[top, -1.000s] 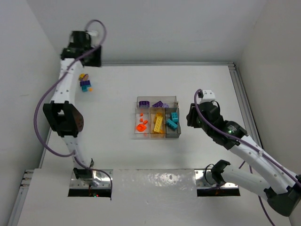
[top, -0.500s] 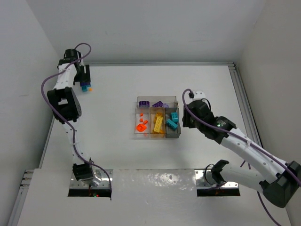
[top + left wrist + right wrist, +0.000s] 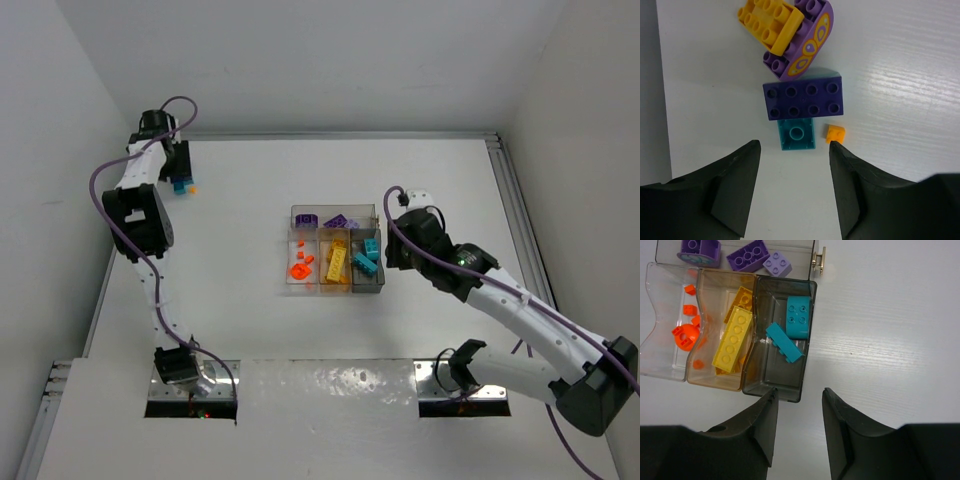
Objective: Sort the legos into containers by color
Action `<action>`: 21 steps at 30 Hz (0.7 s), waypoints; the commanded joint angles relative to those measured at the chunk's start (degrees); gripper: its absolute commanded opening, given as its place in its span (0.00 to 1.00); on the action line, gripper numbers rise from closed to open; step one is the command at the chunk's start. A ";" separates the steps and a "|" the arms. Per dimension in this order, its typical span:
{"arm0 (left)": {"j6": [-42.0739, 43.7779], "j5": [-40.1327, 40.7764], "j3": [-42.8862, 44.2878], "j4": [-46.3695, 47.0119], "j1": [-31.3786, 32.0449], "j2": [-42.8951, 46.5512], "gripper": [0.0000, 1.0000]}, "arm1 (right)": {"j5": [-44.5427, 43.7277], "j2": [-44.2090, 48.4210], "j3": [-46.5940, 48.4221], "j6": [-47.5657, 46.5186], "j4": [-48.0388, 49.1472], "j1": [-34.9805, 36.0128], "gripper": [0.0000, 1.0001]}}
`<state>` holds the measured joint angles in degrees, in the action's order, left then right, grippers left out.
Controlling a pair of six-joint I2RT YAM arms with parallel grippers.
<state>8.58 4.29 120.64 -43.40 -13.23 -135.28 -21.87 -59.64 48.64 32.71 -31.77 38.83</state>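
Teal lego (image 3: 796,134) lies just ahead of the spread left pincer (image 3: 794,146); spread right pincer (image 3: 799,392) hangs by the tray (image 3: 809,335).

Glossy plastic on matt white tabletop (image 3: 900,75)
Clear tinted tray (image 3: 772,377) ahead of right jaws; shiny studded bricks (image 3: 803,101) just beyond left jaws.

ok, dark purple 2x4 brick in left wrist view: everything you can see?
The dark purple brick is glossy plastic, eight studs in two rows of four, lying flat, studs up, on the white table. A small teal brick butts against its near edge; a lilac curved piece meets its far edge; a tiny orange piece sits just off its near right corner. The open left end effector is short of it, not touching.
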 commanded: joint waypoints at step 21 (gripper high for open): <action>-0.23 3.97 -1.28 6.48 -0.74 -4.46 0.19 | -1.51 1.72 3.56 -0.19 -0.93 0.28 0.40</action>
<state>8.62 7.60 119.85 -39.20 -13.23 -139.94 -22.13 -58.61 49.15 32.73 -33.10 38.83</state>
